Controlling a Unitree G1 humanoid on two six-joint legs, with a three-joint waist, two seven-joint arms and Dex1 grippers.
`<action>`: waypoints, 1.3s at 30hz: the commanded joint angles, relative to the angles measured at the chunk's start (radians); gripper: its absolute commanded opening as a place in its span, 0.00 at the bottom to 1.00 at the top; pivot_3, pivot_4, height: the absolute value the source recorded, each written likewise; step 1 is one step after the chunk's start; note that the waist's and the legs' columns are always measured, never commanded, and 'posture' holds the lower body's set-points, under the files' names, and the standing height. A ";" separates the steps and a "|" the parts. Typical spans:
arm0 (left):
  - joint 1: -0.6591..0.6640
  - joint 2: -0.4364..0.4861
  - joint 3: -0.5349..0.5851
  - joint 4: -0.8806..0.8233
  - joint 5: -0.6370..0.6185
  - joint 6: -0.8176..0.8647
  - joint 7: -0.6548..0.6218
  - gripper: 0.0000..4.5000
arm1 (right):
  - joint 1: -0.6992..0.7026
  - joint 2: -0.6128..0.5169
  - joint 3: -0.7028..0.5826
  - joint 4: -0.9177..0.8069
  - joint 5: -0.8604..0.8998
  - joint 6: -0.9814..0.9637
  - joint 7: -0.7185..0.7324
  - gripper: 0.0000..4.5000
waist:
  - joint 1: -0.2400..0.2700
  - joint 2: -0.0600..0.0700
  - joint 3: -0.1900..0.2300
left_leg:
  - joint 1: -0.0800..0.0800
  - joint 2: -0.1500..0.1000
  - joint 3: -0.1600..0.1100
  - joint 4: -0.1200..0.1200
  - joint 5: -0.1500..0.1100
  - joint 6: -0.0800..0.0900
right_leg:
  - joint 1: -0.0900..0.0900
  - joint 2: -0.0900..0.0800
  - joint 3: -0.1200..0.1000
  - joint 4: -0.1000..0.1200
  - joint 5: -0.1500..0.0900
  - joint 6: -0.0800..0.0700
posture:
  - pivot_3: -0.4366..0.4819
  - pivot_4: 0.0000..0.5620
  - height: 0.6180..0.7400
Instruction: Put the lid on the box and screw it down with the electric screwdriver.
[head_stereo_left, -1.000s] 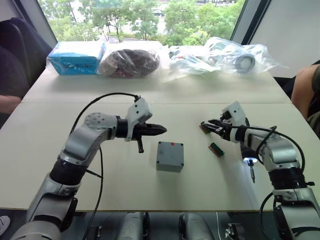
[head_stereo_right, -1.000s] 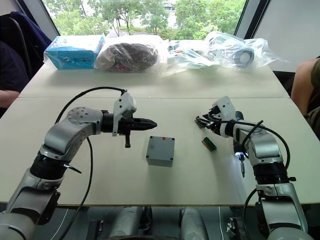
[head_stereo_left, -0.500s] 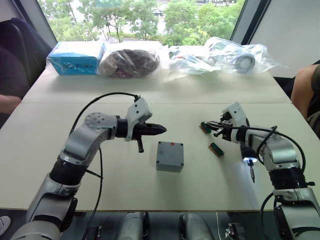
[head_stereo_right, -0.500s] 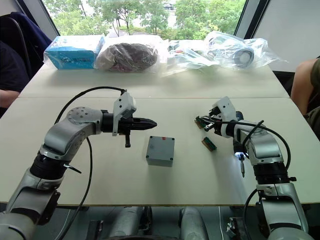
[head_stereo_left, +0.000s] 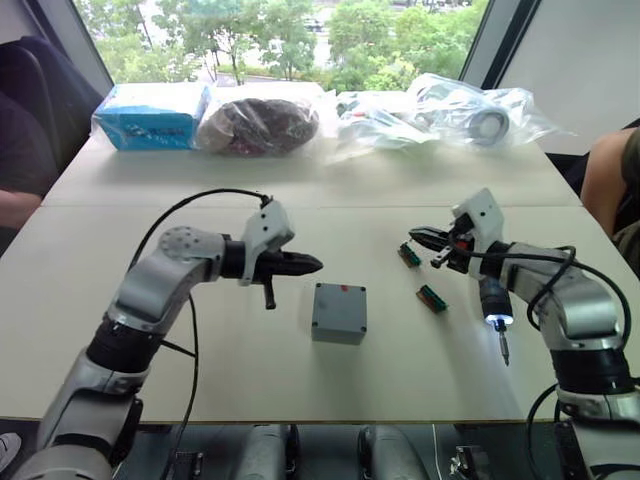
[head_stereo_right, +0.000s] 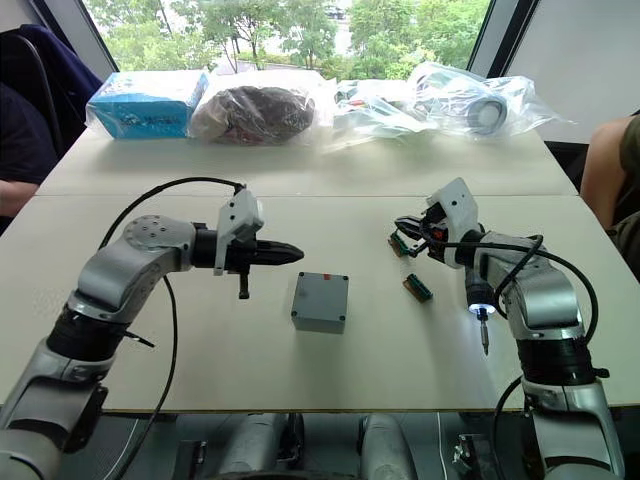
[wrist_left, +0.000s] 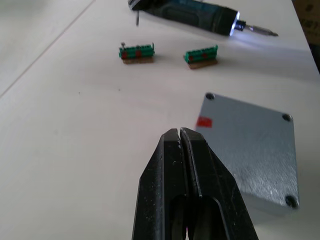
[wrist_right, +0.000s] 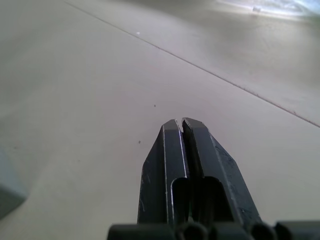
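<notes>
Lid (wrist_left: 252, 150) sits seated on the box (head_stereo_left: 339, 314), closed unit resting near mid-tabletop (head_stereo_left: 250, 380), screw holes visible at three corners in the left wrist view, small red mark near one edge of the top face. Whether screws are in the holes cannot be told.

Electric screwdriver (head_stereo_left: 493, 304) lies on the tabletop to the right of the box and apart from it, bit pointing toward the robot, tip light on and throwing a bright spot on the surface. It lies close under the right forearm; contact cannot be judged.

Two green connector strips (wrist_left: 136, 52) lie between box and screwdriver, one nearer the far side, one (head_stereo_left: 432, 298) nearer the screwdriver, each apart from the other.

Left tool (head_stereo_left: 312, 264): fingers pressed together, holding nothing, pointing right, above the tabletop just left of and beyond the box, not touching it.

Right tool (head_stereo_left: 417, 237): fingers pressed together, empty, pointing left, over the far connector strip, raised off the surface.

Back edge of the tabletop: a blue package (head_stereo_left: 152, 115), a dark bundle in clear plastic (head_stereo_left: 262, 124), further clear bags (head_stereo_left: 440, 108). A person's arm (head_stereo_left: 608, 180) shows at the right margin.
</notes>
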 joint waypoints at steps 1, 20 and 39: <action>0.012 0.049 0.012 -0.056 -0.016 -0.007 -0.048 0.00 | 0.089 0.026 -0.001 -0.252 0.094 0.051 -0.015 0.01 | 0.003 0.000 0.000 | 0.000 0.000 0.000 0.000 0.000 0.000 | 0.000 0.000 0.000 0.000 0.000 0.000 | 0.48 0.27 1.00; 0.038 0.059 0.008 -0.117 -0.045 0.032 -0.051 0.00 | 0.214 0.032 0.064 -0.421 0.155 0.100 -0.079 0.01 | 0.001 0.000 0.000 | 0.000 0.000 0.000 0.000 -0.001 0.001 | 0.000 0.000 0.000 0.000 0.000 0.000 | 0.48 0.27 1.00; 0.042 0.052 0.004 -0.116 -0.040 0.023 -0.040 0.00 | 0.207 0.023 0.114 -0.376 0.111 0.049 -0.086 0.01 | 0.001 0.000 0.000 | 0.000 0.000 0.000 0.000 -0.001 0.001 | 0.000 0.000 0.000 0.000 0.000 0.000 | 0.48 0.27 1.00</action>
